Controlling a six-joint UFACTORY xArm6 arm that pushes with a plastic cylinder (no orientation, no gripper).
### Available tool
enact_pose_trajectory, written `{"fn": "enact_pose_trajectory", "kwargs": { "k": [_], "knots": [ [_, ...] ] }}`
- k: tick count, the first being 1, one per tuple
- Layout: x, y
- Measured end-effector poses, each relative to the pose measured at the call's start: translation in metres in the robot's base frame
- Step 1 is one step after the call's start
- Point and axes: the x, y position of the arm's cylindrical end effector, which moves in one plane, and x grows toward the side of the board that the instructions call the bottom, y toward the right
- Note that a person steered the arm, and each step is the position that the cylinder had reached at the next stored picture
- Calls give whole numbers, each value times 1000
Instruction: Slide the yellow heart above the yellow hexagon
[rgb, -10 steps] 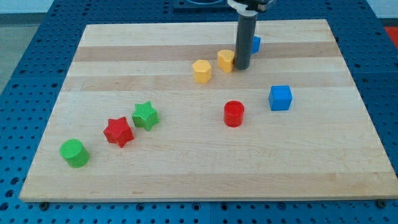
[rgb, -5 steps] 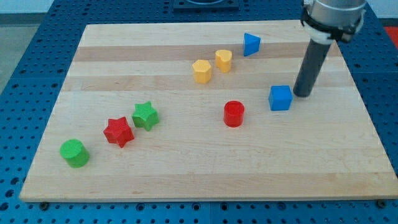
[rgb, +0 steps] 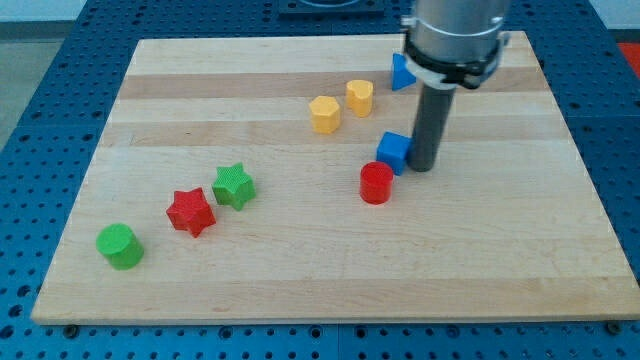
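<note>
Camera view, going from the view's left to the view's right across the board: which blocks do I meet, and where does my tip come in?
green cylinder → red star → green star → yellow hexagon → yellow heart → red cylinder → blue cube → my tip, just right of the cube.

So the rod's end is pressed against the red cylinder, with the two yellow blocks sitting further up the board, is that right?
Not quite. In the camera view my tip is against the blue cube, on its right side, not the red cylinder, which sits just below and left of the cube. The yellow heart and yellow hexagon do sit further up the board.
</note>
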Motion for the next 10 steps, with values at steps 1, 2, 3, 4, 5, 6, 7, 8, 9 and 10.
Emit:
{"fn": "enact_pose_trajectory", "kwargs": {
  "k": [1, 2, 3, 4, 5, 6, 7, 8, 9, 10],
  "knots": [
    [0, -20],
    [-1, -21],
    [-1, -14],
    [-1, -13],
    [-1, -16],
    [-7, -35],
    [-19, -57],
    [-19, -58],
    [-20, -11],
    [-40, -2]
  ]
}}
